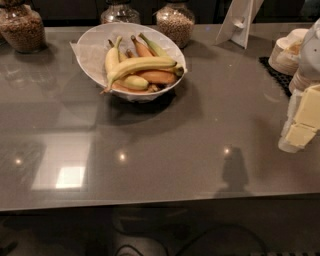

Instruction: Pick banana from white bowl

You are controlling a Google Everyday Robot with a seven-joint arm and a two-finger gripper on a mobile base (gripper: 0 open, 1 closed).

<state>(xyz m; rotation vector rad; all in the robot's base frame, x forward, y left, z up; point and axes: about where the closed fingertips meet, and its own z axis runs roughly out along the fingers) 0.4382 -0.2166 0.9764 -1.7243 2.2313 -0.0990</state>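
The white bowl (92,42) stands at the back of the grey counter, left of centre. Several bananas lie in it. The longest banana (142,64), slim and pale yellow, lies across the top of the pile, its stem end pointing down-left toward the bowl's front rim. Shorter yellow bananas and orange-brown ones lie under and behind it. My gripper (304,122), white with pale yellow pads, shows at the right edge of the view. It hangs over the counter, far to the right of the bowl, and holds nothing that I can see.
Three glass jars of grain (20,27) (119,12) (176,20) stand along the back edge. A white stand (239,20) is at the back right. White dishes (286,52) stack on a black mat (274,72). The counter's front edge (150,202) runs across below.
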